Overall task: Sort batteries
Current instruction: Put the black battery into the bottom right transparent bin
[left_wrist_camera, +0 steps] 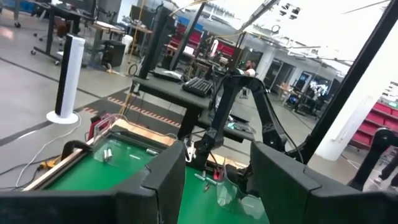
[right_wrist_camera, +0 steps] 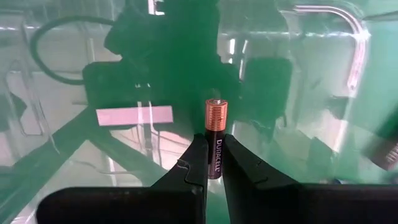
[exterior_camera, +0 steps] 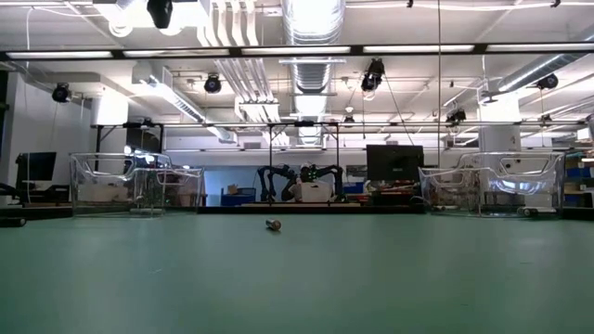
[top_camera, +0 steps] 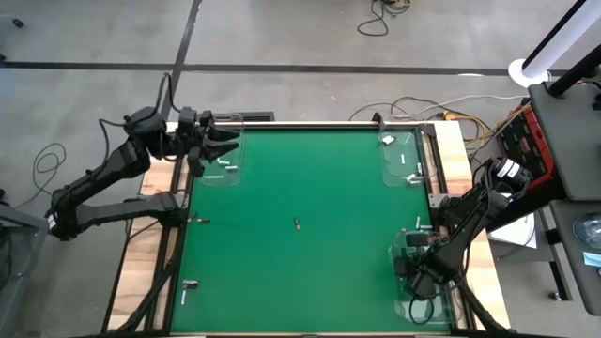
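- High view: the green table [top_camera: 310, 272] carries three clear trays, one at each corner but the near left. The left gripper [top_camera: 218, 143] is over the tray [top_camera: 223, 150] at the far left corner, where some whitish batteries [top_camera: 225, 166] lie. The right gripper [top_camera: 418, 272] is over the tray [top_camera: 413, 305] at the near right corner. One loose battery [top_camera: 296, 223] lies alone near the middle of the table. More batteries lie at the left edge [top_camera: 196, 220] and at the near left corner [top_camera: 189, 284]. The far right tray [top_camera: 402, 158] also holds some whitish batteries [top_camera: 387, 140].
- Low view: the loose battery [exterior_camera: 273, 224] lies on the green table [exterior_camera: 297, 288], well apart from the clear trays on the left [exterior_camera: 135, 192] and on the right [exterior_camera: 492, 190]. No gripper shows here.
- Left wrist view: the left gripper [left_wrist_camera: 217, 180] has its two fingers [left_wrist_camera: 168, 180] wide apart with nothing between them. Beyond them I see the far right tray [left_wrist_camera: 109, 152] and the right arm [left_wrist_camera: 249, 118].
- Right wrist view: the right gripper [right_wrist_camera: 214, 155] holds a copper and black battery [right_wrist_camera: 216, 127] upright; the jaws are clamped on its black lower part. Behind it is the clear tray wall [right_wrist_camera: 336, 37]. A second dark battery [right_wrist_camera: 387, 152] shows at the picture's edge.
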